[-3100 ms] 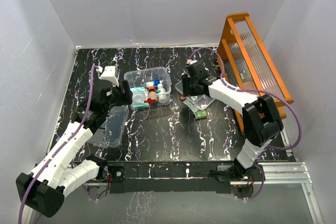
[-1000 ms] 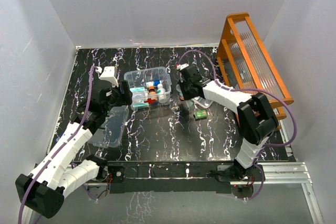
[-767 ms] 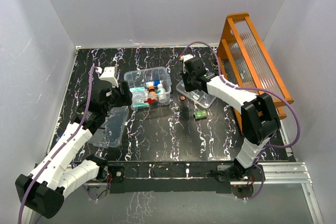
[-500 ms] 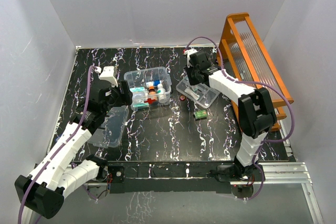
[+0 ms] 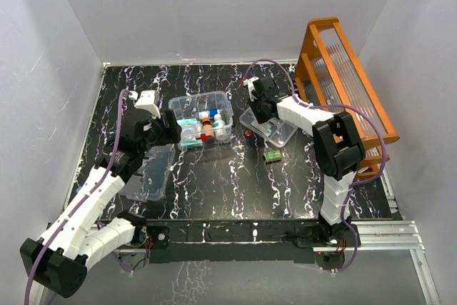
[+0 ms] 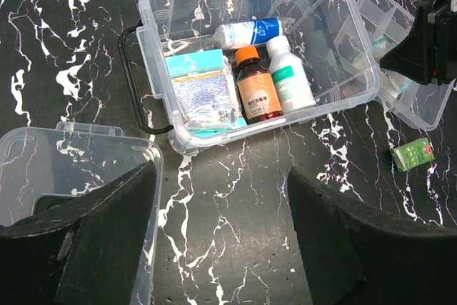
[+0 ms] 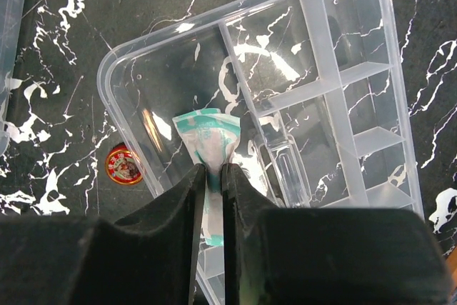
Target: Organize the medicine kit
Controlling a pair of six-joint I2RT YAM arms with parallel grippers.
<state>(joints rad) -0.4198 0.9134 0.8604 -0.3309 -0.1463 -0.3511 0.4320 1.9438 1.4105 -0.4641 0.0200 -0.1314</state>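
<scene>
1. Black marbled table (image 5: 214, 183): carries everything I list here.
2. Orange rack (image 5: 350, 83): far right edge, next to the tray.
3. Medicine box (image 5: 193, 101): open, centre-left, red cross on its near wall. Inside I see a brown bottle (image 6: 257, 91), a white bottle (image 6: 289, 76), a tube (image 6: 246, 32) and a sachet pack (image 6: 203, 94).
4. Lid (image 5: 153, 169): flat on the table, near left of the box.
5. Divided tray (image 7: 164, 83): right of the box.
6. Left claw (image 6: 221, 173): spread wide, holding nothing, above bare table between lid and box.
7. Right claw (image 7: 213, 173): nearly closed, pinching a teal packet (image 7: 207, 133) over the tray's large compartment; I cannot tell if the packet touches the floor.
8. Green carton (image 6: 413, 153): on the table near the tray.
9. Red tin (image 7: 125, 166): just outside the tray's corner.
</scene>
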